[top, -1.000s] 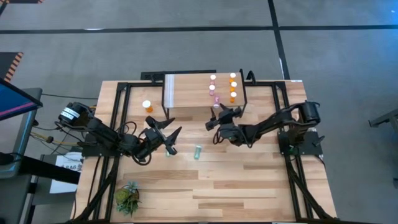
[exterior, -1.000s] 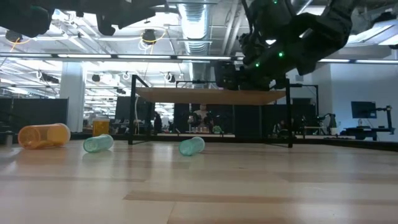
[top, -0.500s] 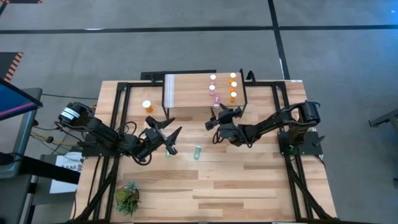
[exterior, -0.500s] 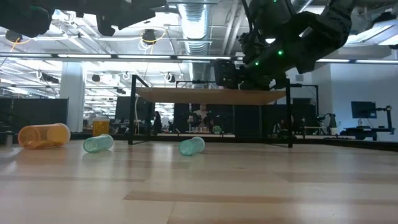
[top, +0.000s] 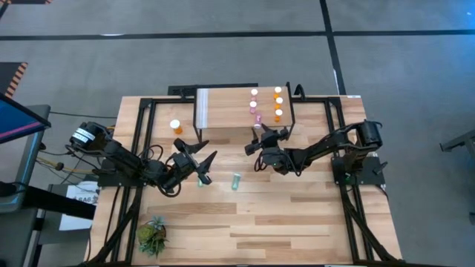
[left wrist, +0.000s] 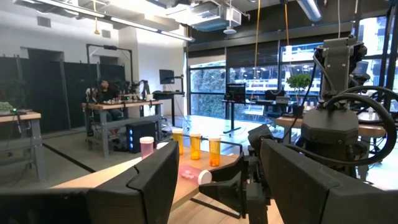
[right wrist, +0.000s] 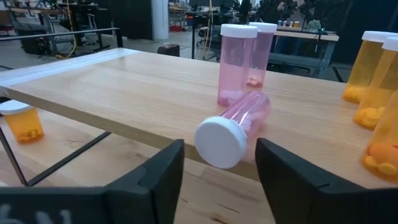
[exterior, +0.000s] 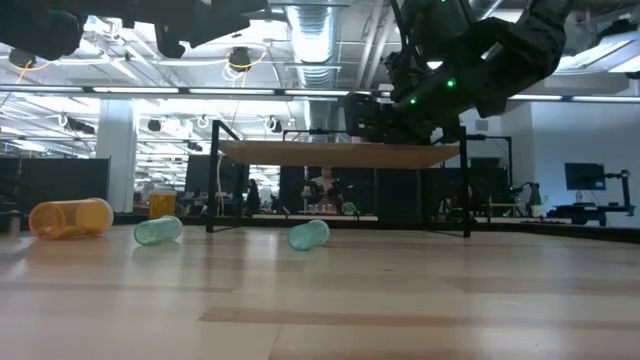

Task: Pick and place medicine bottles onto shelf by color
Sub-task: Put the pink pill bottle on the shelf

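Tabletop (top: 297,215) pale planks (office beyond); both claws released, right claw (right wrist: 214,165) facing toppled pink bottle (right wrist: 233,127).

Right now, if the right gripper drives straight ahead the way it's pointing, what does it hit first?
Most likely the tipped-over pink bottle lying at the shelf edge. The right gripper has open fingers and the bottle's white cap faces it between them. Two upright pink bottles stand just behind.

No legible text (labels or signs) anywhere
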Robot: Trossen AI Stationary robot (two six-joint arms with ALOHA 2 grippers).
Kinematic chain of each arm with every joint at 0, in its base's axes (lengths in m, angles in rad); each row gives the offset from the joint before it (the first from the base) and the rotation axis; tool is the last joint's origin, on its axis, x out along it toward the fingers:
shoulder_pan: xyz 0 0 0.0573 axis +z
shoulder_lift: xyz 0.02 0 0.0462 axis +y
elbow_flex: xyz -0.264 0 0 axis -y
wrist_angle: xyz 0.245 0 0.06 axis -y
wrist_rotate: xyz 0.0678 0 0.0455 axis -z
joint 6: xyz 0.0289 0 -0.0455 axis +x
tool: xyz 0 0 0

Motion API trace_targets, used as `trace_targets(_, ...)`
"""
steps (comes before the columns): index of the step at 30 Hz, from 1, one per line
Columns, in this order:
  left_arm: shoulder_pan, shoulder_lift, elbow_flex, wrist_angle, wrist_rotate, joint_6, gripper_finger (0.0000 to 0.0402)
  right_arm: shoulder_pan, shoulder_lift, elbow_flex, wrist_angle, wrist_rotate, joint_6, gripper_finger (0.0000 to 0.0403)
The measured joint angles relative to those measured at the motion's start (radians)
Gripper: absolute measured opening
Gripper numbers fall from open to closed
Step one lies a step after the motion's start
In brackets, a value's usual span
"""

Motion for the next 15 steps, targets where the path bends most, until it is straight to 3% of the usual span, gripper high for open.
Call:
trace_targets(8,0.0,0.0,0.0,0.0,0.0,0.0,0.0217,0.0,0.0,0.0,0.0,0.0,-0.007,0.0147)
trace_targets(15,0.0,0.0,0.0,0.0,0.0,0.0,0.0217,0.015,-0.001,0.0,0.0,0.001,-0.031,0.0109)
